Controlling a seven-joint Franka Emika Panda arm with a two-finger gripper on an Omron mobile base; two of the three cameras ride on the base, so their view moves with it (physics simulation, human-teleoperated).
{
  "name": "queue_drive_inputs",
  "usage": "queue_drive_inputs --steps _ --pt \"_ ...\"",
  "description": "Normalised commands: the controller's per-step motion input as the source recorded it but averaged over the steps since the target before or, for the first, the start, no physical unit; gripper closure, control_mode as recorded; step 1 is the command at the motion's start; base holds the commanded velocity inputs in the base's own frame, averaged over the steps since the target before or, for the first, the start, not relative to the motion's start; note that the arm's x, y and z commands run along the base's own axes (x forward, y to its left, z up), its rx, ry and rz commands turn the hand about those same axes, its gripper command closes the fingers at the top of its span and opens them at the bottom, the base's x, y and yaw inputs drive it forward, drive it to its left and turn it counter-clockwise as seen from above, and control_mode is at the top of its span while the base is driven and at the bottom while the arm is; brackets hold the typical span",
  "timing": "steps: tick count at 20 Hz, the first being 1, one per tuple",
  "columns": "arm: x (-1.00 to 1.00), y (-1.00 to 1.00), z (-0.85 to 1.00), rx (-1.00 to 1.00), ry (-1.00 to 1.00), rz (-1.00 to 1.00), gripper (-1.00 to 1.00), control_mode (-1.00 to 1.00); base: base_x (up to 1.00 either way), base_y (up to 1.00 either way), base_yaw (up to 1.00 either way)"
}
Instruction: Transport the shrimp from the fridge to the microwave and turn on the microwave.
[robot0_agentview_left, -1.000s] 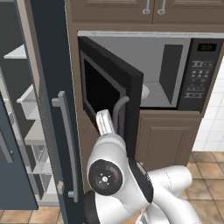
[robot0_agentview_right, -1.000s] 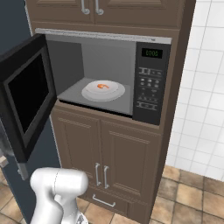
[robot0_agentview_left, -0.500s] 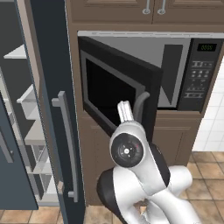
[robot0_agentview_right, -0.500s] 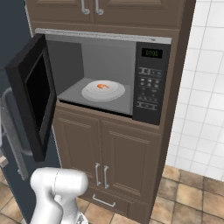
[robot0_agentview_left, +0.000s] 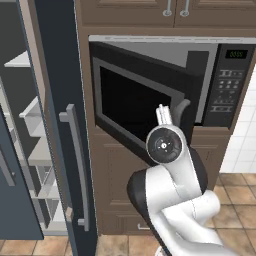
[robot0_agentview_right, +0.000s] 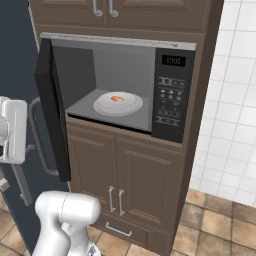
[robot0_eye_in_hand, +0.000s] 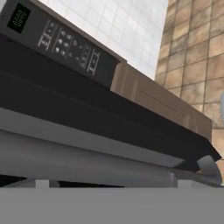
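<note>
The shrimp (robot0_agentview_right: 117, 98), a tiny orange curl, lies on a pale plate (robot0_agentview_right: 131, 106) inside the microwave (robot0_agentview_right: 172, 95) cavity. The microwave door (robot0_agentview_left: 135, 107) stands about half open, and in the right base view I see it nearly edge-on (robot0_agentview_right: 50, 107). My gripper (robot0_agentview_left: 163, 114) is against the door's outer face, close beside its grey handle (robot0_agentview_left: 181, 106). In the hand view the gripper (robot0_eye_in_hand: 113, 183) is open with nothing between its fingers, and the door's dark face is right in front. The fridge (robot0_agentview_left: 57, 115) stands open at the left, with pale shelves (robot0_agentview_left: 37, 152).
Brown wooden cabinets sit above (robot0_agentview_left: 175, 10) and below (robot0_agentview_right: 125, 175) the microwave. Its keypad (robot0_agentview_right: 170, 102) and green display (robot0_agentview_right: 173, 60) are on its right side. White wall tiles (robot0_agentview_right: 230, 100) lie to the right, over a tan tile floor (robot0_agentview_right: 215, 225).
The microwave door has swung from wide open to about half open. My hand rose and moved right along with it. The shrimp and plate stayed in place.
</note>
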Motion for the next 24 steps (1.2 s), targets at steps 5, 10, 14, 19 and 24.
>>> queue_drive_inputs --steps 5,10,14,19,24 --pt "0.37 -0.55 0.00 0.00 0.07 -0.07 -1.00 -1.00 0.00 0.00 0.00" --pt "0.38 -0.53 -0.01 0.00 0.07 -0.06 -1.00 -1.00 0.00 0.00 0.00" --pt "0.43 -0.50 -0.07 -0.01 0.07 -0.06 -1.00 -1.00 0.00 0.00 0.00" --pt "0.49 -0.45 -0.10 -0.02 0.07 -0.03 -1.00 -1.00 0.00 0.00 0.00" --pt "0.53 -0.42 -0.10 -0.04 0.06 0.00 -1.00 -1.00 0.00 0.00 0.00"
